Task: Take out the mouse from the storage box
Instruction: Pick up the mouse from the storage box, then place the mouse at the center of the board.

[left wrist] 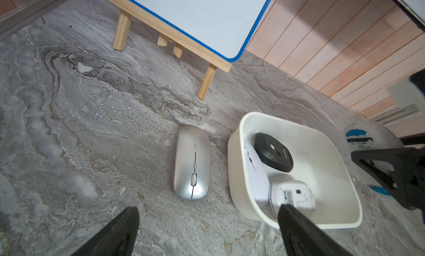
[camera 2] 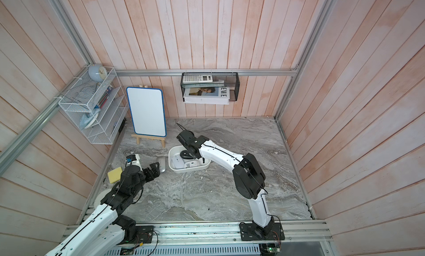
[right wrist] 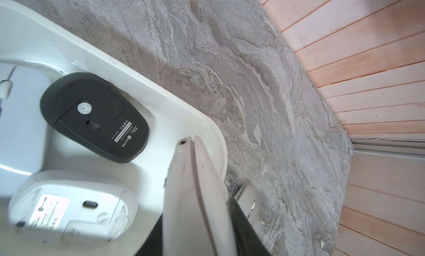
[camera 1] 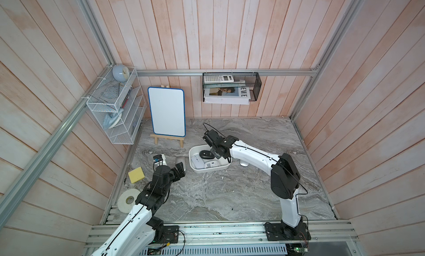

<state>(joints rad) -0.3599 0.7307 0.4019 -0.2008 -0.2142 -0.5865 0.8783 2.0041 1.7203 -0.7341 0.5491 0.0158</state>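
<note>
Right gripper (right wrist: 190,140) hovers at the box (right wrist: 161,110) rim, jaws pinched on a pale mouse; left gripper (left wrist: 207,229) gapes wide. Silver mouse (left wrist: 192,163) lies outside, but black mouse (left wrist: 273,152), white mouse (left wrist: 255,174) and upturned mouse (left wrist: 292,195) sit inside, unlifted.

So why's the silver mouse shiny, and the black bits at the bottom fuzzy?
Left wrist view: light glints off the silver mouse around its wheel; the left gripper shows blurred jaws, too close to the lens. Right wrist view: the upturned white mouse is soft too.
</note>
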